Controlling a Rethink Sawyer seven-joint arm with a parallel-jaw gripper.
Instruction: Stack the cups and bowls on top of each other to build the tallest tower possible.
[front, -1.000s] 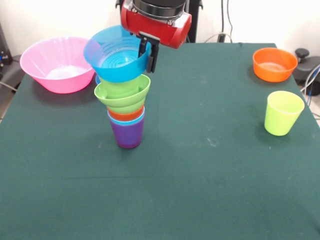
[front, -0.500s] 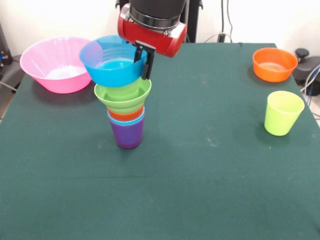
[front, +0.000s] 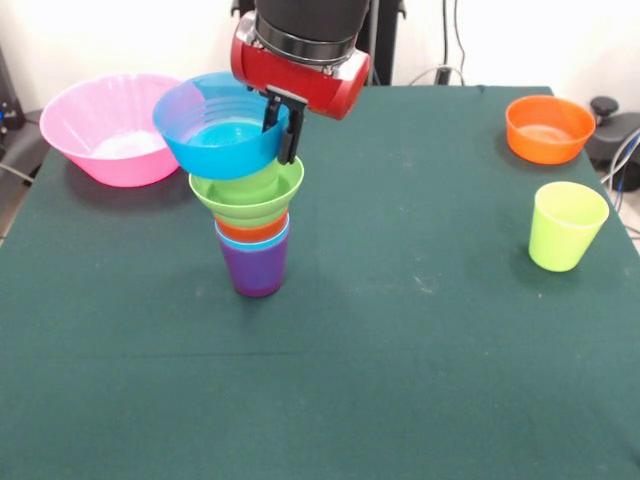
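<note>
We see a table (front: 400, 340) covered in dark green cloth. Four things stand directly on it — a large pink bowl (front: 110, 128) at the far left corner, the tower's purple cup (front: 256, 270) left of centre, an orange bowl (front: 549, 128) far right, and a yellow-green cup (front: 567, 226) just in front of it.

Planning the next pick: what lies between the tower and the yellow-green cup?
Nothing: in the front view, only bare green table separates the tower from the yellow-green cup.
</note>
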